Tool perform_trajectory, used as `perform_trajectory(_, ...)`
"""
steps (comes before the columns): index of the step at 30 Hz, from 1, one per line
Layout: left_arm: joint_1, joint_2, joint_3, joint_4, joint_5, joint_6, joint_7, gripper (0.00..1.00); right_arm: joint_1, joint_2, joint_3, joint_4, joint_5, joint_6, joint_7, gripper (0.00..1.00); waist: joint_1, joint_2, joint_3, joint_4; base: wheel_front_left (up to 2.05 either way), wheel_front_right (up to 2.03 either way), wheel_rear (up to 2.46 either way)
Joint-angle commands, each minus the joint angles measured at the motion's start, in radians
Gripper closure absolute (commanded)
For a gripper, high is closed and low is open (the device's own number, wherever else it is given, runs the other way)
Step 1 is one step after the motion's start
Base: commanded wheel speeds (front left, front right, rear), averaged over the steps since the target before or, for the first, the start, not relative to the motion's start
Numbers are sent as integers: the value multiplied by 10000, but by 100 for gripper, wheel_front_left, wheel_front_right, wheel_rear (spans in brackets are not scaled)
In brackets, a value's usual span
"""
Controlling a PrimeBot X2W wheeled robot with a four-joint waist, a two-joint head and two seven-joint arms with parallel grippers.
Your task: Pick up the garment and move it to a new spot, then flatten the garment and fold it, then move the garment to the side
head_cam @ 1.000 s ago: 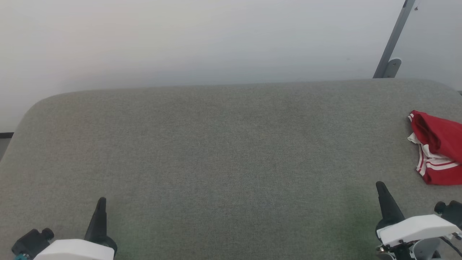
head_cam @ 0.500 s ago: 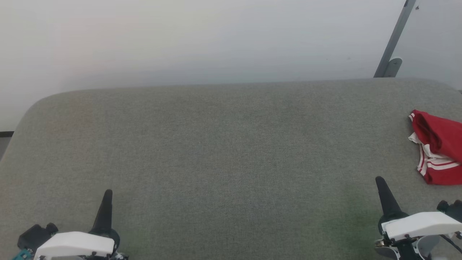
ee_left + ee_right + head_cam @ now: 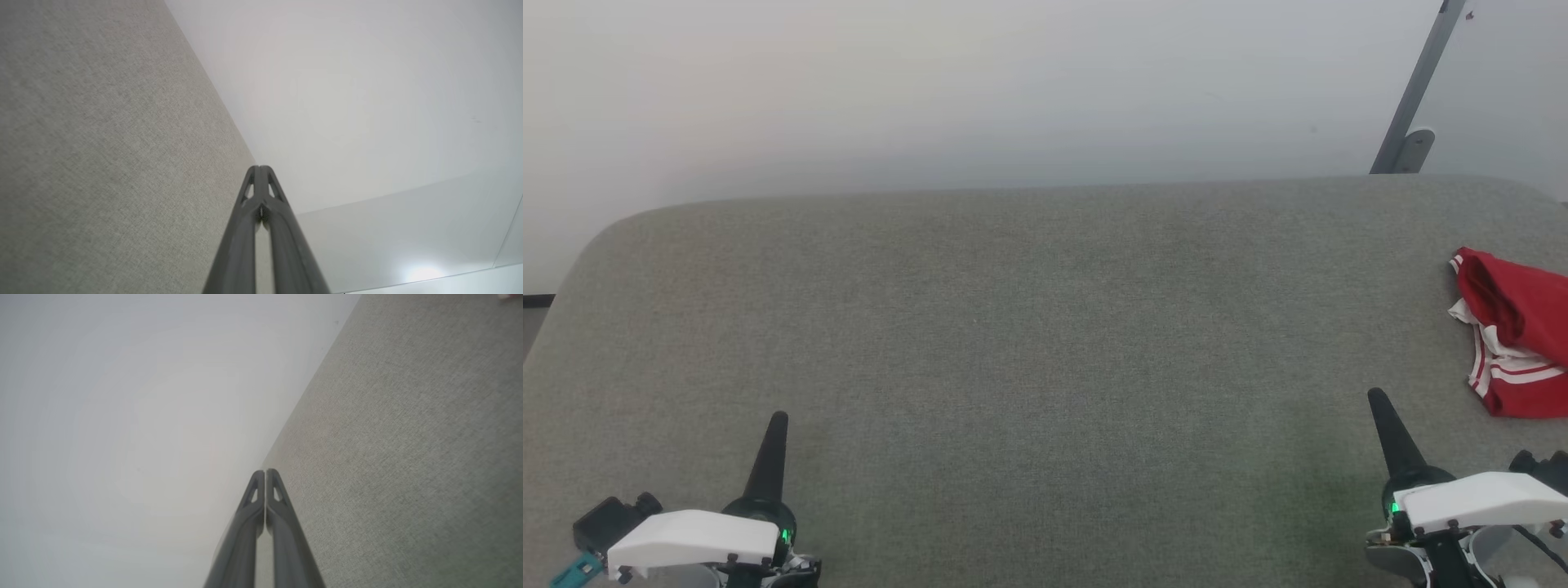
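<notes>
Well apart, the garment [image 3: 1515, 327] lies ahead-right of the closed right end effector [image 3: 1377, 398].

Grey fabric table [image 3: 1029, 310], white wall [image 3: 931, 90]

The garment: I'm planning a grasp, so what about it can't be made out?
- Head view: the garment is cut off by the right edge, so its extent is unknown.
- Head view: its bunched folds hide front, back and neckline.
- Right wrist view: a reddish corner speck, too small to identify.
</notes>
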Motion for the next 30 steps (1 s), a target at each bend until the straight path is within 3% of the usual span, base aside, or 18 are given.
perform_trajectory(1, -201, -15, 52, -96, -210, -29, 64, 100, -214, 3, -22, -110, 230, 3, 57, 100, 0, 0, 3, 1, 0, 0, 0)
perform_trajectory(30, -534, -381, 54, -182, -2133, -40, 708, 100, -381, 191, -112, -226, 2488, 4, 504, 100, 0, 0, 73, 34, 0, 0, 0)
